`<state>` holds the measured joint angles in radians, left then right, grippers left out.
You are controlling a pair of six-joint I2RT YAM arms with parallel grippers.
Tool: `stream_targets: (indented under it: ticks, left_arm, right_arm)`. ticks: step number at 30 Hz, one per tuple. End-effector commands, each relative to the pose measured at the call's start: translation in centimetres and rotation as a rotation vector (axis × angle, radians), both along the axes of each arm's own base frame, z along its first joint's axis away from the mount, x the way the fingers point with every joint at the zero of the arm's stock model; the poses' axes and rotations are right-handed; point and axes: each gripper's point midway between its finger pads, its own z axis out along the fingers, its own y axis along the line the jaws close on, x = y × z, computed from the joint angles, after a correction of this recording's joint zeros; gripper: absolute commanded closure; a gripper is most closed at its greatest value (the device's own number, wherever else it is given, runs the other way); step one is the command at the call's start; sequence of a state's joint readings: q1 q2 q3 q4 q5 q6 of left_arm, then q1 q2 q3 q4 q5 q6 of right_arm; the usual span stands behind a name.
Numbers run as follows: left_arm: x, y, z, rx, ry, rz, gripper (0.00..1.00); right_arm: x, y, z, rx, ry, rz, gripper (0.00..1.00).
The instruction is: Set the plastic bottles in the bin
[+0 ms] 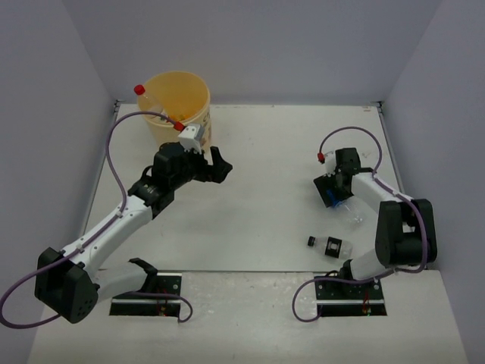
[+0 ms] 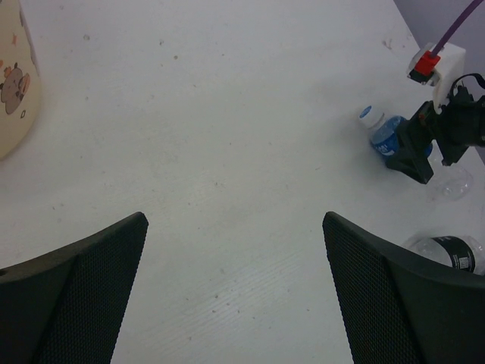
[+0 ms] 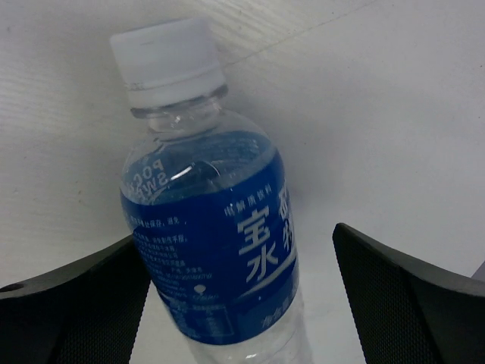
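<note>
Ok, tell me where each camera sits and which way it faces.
Top external: above and behind the arms, looking down on the table; both arms show, left gripper and right gripper.
Left wrist: on the left arm, facing across the table at the right gripper; own open fingers frame the bottom.
Right wrist: close above the blue-label bottle, framed by its own open fingers.
Shared: all three see that bottle; top and left wrist share the bin and black-label bottle.

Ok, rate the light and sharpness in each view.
Top external: soft, even light, faint shadows on the table, bin sharp. Left wrist: surface texture crisp, left tool dark and slightly soft. Right wrist: blue-label bottle fills the frame, print legible, small glints on the plastic.
</note>
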<state>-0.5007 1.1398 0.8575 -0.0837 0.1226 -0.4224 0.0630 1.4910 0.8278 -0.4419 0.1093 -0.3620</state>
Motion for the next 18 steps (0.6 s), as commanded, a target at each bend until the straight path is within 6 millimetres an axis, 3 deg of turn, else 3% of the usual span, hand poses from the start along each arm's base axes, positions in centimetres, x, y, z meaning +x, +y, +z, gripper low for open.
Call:
stream_targets:
  ticks: [1, 4, 7, 9, 12, 18]
  left_arm:
    - [0.0, 0.3, 1.7, 0.001, -0.086, -0.001, 0.0]
    - [0.1, 0.5, 1.9, 0.006, -0.095, 0.008, 0.0]
    - [0.2, 0.7, 1.9, 0.009, -0.097, 0.021, 0.0]
    - [0.5, 0.7, 2.2, 0.003, -0.102, 0.03, 0.0]
    - [0.7, 0.6, 2.3, -0.005, -0.092, 0.037, 0.0]
    - [1.0, 0.6, 2.1, -0.018, -0.068, 0.061, 0.0]
  right_arm:
    - [2.8, -1.3, 0.7, -0.042, -0.041, -0.009, 0.01]
    - [3.1, -0.9, -0.7, -0.018, 0.002, -0.002, 0.01]
    - [3.1, 0.0, -0.9, 0.033, 0.034, -0.006, 0.2]
    - [3.5, 0.8, -0.1, 0.075, 0.018, -0.001, 0.45]
    - [4.4, 1.2, 1.6, 0.098, -0.046, 0.012, 0.74]
    - [6.6, 3.7, 6.8, 0.231, -0.224, 0.044, 0.86]
